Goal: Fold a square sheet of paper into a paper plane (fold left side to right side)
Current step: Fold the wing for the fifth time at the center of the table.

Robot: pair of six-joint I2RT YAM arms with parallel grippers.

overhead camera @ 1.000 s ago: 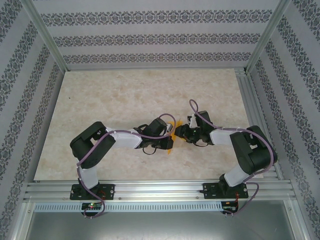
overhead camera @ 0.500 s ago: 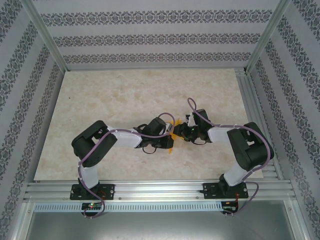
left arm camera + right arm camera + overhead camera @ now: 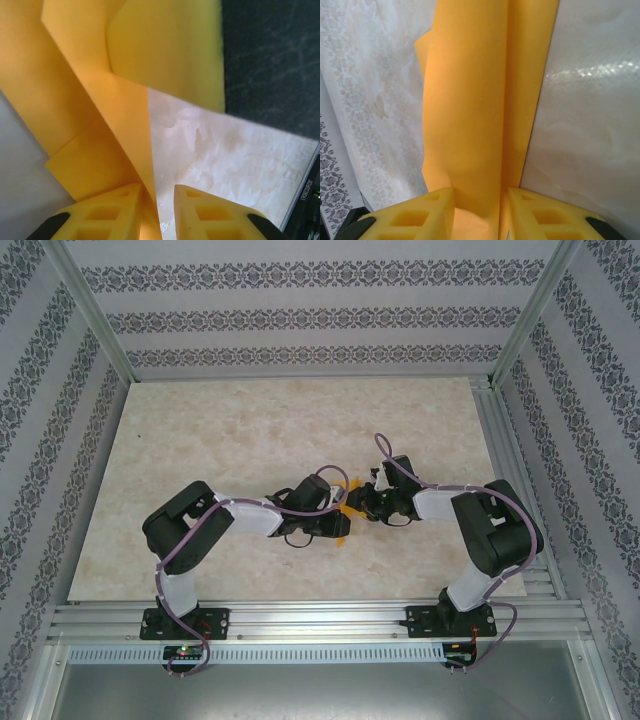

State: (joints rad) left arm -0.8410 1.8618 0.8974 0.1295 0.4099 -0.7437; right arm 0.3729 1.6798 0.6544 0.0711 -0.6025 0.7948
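Two end effectors meet mid-surface, nose to nose over the orange-yellow paper sheet (image 3: 343,512). Left end effector (image 3: 157,200): jaws a little apart, with a raised fold standing in the gap against one finger and bare surface (image 3: 225,165) showing beside it, so no pinch there. Right end effector (image 3: 481,205): jaws straddle a doubled-over band of the sheet that fills the gap; whether it truly clamps, I cannot tell. My call: one side holds firm and the edges line up before anyone presses that crease flat.
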